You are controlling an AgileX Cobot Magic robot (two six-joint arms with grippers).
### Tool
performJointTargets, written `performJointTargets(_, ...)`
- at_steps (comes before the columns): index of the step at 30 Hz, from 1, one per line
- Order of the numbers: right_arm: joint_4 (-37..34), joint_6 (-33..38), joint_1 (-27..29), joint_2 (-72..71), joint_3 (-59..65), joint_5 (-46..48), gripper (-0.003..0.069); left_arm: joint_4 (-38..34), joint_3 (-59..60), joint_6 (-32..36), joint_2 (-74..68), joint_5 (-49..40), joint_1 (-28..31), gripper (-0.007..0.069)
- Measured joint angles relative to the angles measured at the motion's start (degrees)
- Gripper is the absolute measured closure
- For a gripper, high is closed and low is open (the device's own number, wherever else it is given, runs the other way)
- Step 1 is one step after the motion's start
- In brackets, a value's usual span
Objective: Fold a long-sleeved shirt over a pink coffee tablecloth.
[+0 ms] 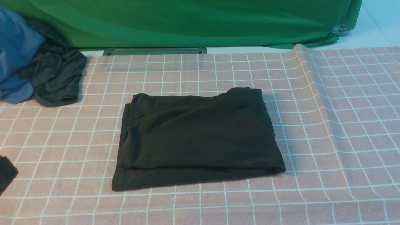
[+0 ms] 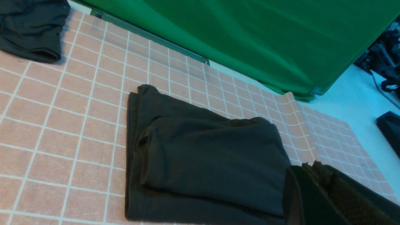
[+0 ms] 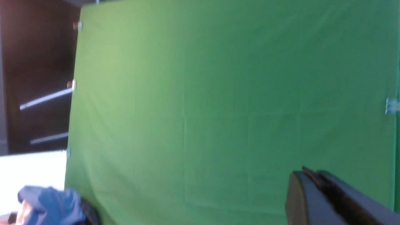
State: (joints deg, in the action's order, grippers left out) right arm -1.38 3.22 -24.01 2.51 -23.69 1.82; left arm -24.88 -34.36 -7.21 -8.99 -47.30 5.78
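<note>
**Desk:** Fingers first: what are the grippers doing?

**Photographer:** Fingers of the left gripper (image 2: 312,167) are pressed together with nothing between them, raised clear of the cloth. Those of the right gripper (image 3: 309,173) are likewise clenched on nothing, pointing at the green cloth (image 3: 234,103) that hangs as a backdrop.

**Desk:** And the garment?

**Photographer:** Just beyond the left fingertips, untouched, lies the long-sleeved shirt (image 1: 197,137), folded into a compact dark rectangle with a narrower upper layer resting on a wider lower one. No print shows on the side facing up. From the right fingers it cannot be seen at all.

**Desk:** What is under it?

**Photographer:** Spread beneath the shirt is the pink coffee tablecloth (image 1: 328,125), its white grid reaching well out on every side, with one raised crease running through it on the right arm's side.

**Desk:** Anything further off?

**Photographer:** Well away from both grippers, at the cloth's far left corner, a crumpled dark grey garment (image 1: 56,78) lies against a blue garment (image 1: 15,56).
</note>
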Motion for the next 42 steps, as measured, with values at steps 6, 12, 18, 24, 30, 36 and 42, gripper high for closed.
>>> performJointTargets(6,0.0,0.0,0.0,0.0,0.1,3.0,0.0601,0.1,0.0,0.3,0.7,-0.1,0.0,0.0611)
performJointTargets(12,0.0,0.0,0.0,0.0,0.1,3.7,0.0582,0.1,0.1,0.3,0.7,-0.1,0.0,0.0611)
performJointTargets(18,0.0,0.0,0.0,0.0,0.1,3.7,0.0568,0.1,0.1,0.3,0.7,-0.1,0.0,0.0611)
performJointTargets(24,0.0,-0.2,0.0,0.0,0.1,3.7,0.0568,1.5,2.1,4.0,0.7,5.2,0.0,0.0611)
performJointTargets(30,0.0,-0.2,0.0,0.0,0.1,3.7,0.0563,10.2,16.8,-0.6,1.9,29.4,0.0,0.0611)
performJointTargets(36,0.0,-0.5,0.0,0.0,0.1,3.7,0.0552,18.8,29.9,-5.5,7.0,34.8,-0.4,0.0611)
performJointTargets(42,0.0,-0.6,0.0,0.0,0.1,3.8,0.0543,21.1,34.7,-5.5,8.9,32.7,-3.5,0.0611)
